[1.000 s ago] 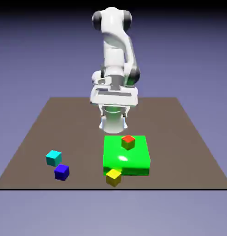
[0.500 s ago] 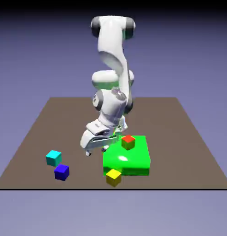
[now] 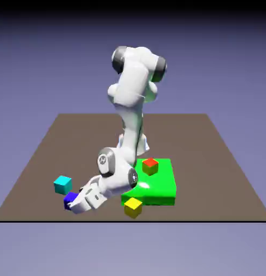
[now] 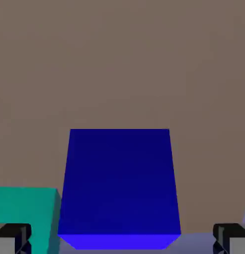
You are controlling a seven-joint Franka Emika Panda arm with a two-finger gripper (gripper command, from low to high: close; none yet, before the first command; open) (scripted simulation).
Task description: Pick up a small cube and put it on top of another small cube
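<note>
The small cube (image 4: pixel 119 183), plain dark blue, fills the lower middle of the hand view and rests on the brown table. My gripper (image 4: pixel 122 241) straddles it, one grey fingertip (image 4: pixel 12 239) at each bottom corner, and a gap shows between each tip and the cube's sides. The jaws stand open around it without touching. In the exterior view the hand (image 3: pixel 83 202) is low at the table's front left, tilted over the small cube (image 3: pixel 69 199), which it partly hides. A cyan cube (image 3: pixel 62 185) sits just behind it, also seen as the teal face (image 4: pixel 25 208).
A flat green block (image 3: pixel 156 186) lies at the table's front middle with a red-topped cube (image 3: pixel 150 166) on it. A yellow cube (image 3: pixel 133 207) sits at the block's front edge, right of my hand. The table's front edge (image 3: pixel 210 220) runs close by.
The arm has swung down from above the green block to the exterior view's left and now has its fingers around the small cube. The jaws are still wide open.
</note>
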